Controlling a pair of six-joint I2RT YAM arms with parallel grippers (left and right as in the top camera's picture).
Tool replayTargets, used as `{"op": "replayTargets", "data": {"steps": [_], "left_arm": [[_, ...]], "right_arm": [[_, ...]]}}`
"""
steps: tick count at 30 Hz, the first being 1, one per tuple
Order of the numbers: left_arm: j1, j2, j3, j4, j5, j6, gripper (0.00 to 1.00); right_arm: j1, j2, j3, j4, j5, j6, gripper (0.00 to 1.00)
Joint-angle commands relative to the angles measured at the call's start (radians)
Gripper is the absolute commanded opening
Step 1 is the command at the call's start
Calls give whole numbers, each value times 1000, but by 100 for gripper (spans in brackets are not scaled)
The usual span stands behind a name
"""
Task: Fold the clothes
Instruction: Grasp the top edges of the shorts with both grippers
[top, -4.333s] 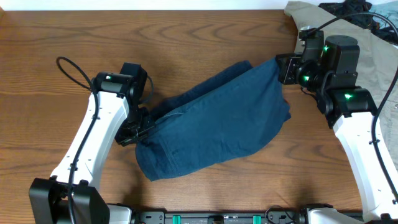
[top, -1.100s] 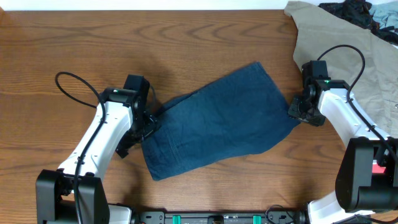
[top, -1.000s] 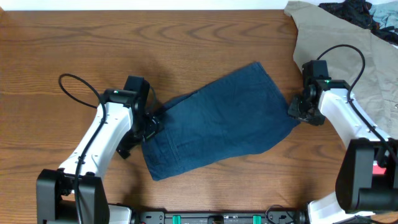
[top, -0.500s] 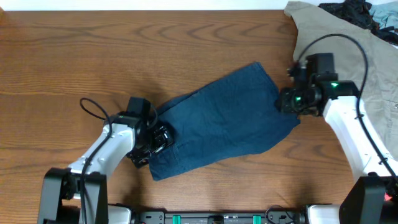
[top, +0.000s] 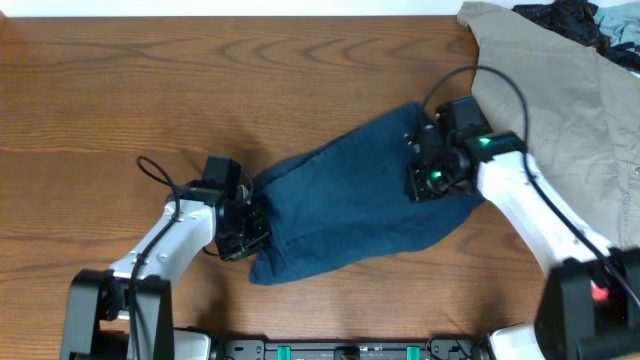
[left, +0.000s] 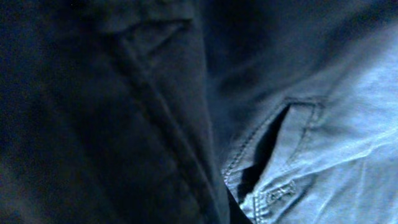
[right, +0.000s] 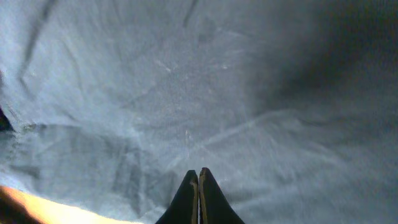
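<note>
Across the middle of the counter (top: 120, 90) the shorts (top: 340, 210) lie with their long axis slanting from near left to far right. The left gripper (top: 250, 225) is at the near-left end, pressed so close to them that I cannot tell whether it is open. The right gripper (top: 424, 178), fingers together, is over the far-right end, so each arm has its own end nearest.

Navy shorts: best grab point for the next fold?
Probably the lower-right corner of the shorts, coming in low from the right: that edge lies flat and exposed on the table, while the left end bunches against the left gripper.
</note>
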Motion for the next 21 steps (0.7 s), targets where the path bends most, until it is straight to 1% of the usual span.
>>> {"op": "replayTargets", "data": {"steps": [1, 4, 8, 9, 13, 17, 20, 21], "left_arm": [[9, -64, 105, -82, -101, 33, 6], [10, -103, 208, -195, -136, 33, 6], [9, -130, 348, -295, -130, 25, 6], [9, -132, 385, -312, -106, 25, 6], [9, -137, 497, -311, 95, 21, 6], [8, -137, 557, -263, 250, -46, 6], [8, -137, 558, -245, 267, -54, 6], [8, -137, 558, -246, 260, -53, 6]], "right_arm": [[49, 80, -14, 2, -112, -64, 1], [117, 156, -14, 26, -161, -63, 1], [239, 253, -14, 90, -277, -66, 1], [277, 276, -14, 114, -301, -66, 1], [414, 354, -14, 240, -317, 1, 1], [515, 411, -14, 432, -292, 134, 1], [540, 416, -12, 521, -219, 194, 3], [539, 414, -5, 525, -188, 202, 7]]}}
